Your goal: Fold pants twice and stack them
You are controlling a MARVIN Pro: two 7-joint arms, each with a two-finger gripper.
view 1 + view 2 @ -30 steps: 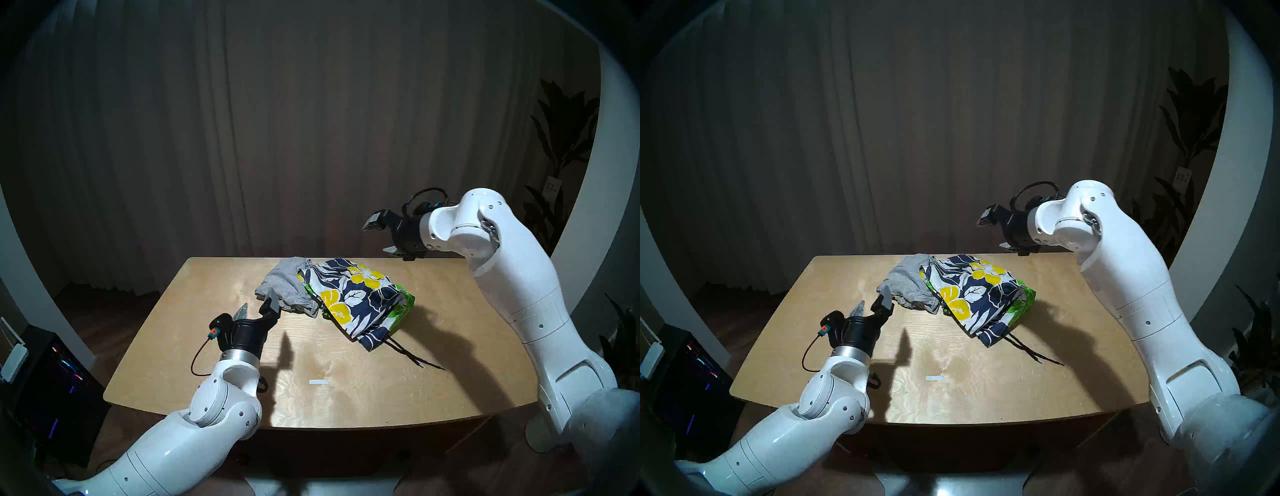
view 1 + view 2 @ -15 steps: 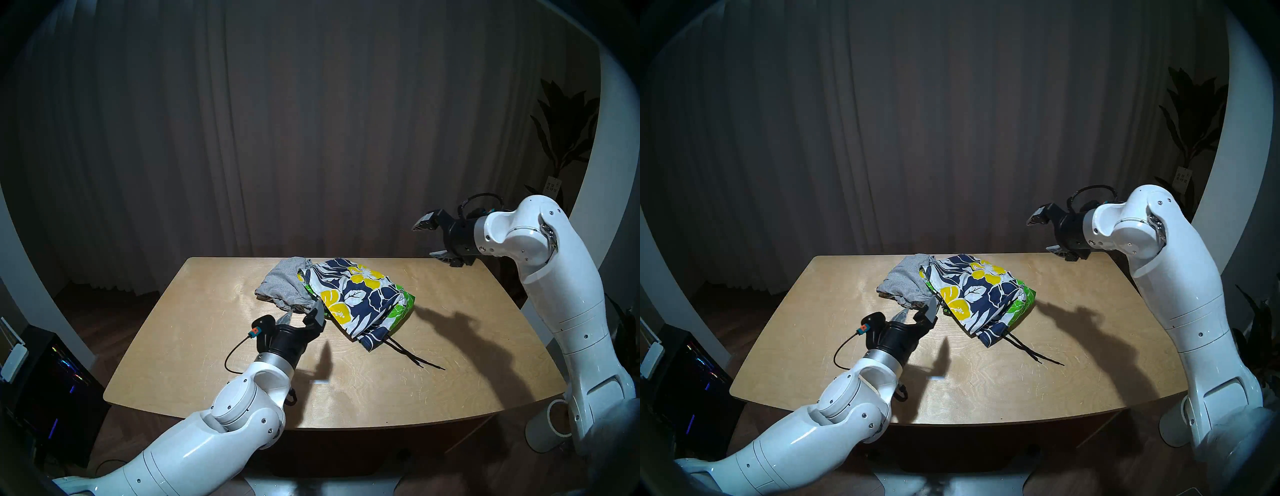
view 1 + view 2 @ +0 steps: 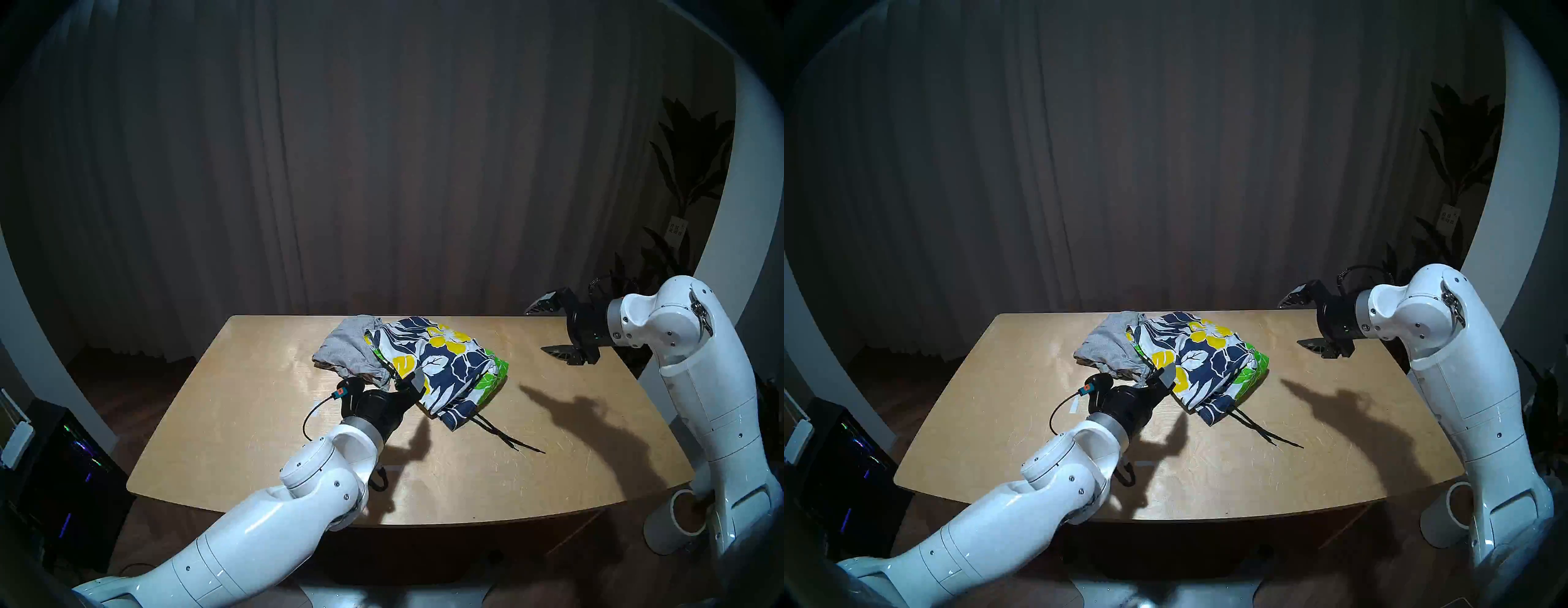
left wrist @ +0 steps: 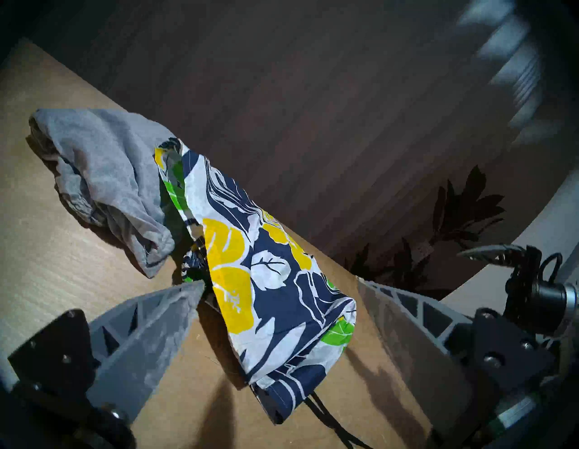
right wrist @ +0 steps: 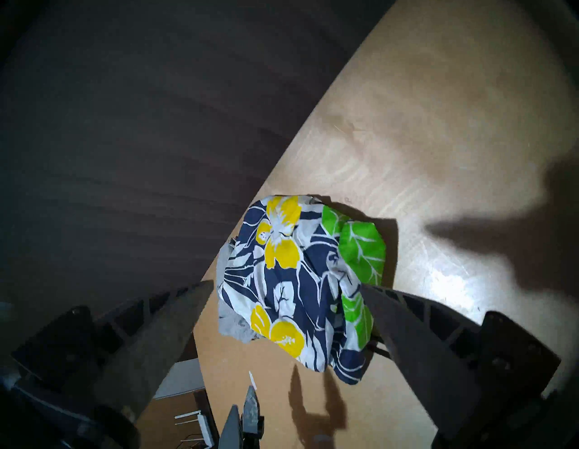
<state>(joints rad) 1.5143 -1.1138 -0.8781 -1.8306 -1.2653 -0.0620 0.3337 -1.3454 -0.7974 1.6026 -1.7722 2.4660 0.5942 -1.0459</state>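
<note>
The grey shorts [image 3: 348, 352] lie crumpled at the far middle of the wooden table [image 3: 237, 403]. The floral shorts [image 3: 445, 365] are bunched against their right side and partly overlap them, with a black drawstring [image 3: 509, 439] trailing toward the front. My left gripper [image 3: 405, 382] is open, low over the table at the floral shorts' near left edge. In the left wrist view the floral cloth [image 4: 275, 329] lies between the fingers [image 4: 163, 319] of that gripper [image 4: 280, 283]. My right gripper [image 3: 547, 327] is open and empty above the table's far right corner, pointing left at the shorts [image 5: 291, 282].
A white cylinder bin [image 3: 674, 522] stands on the floor by the table's right front corner. A computer tower [image 3: 63, 467] is on the floor at the left. A plant [image 3: 687, 170] stands at the far right. A dark curtain hangs behind the table.
My left gripper moved right from the grey shorts' front edge to the floral shorts, staying open. My right arm swung right and down toward the table's far right corner, still open.
</note>
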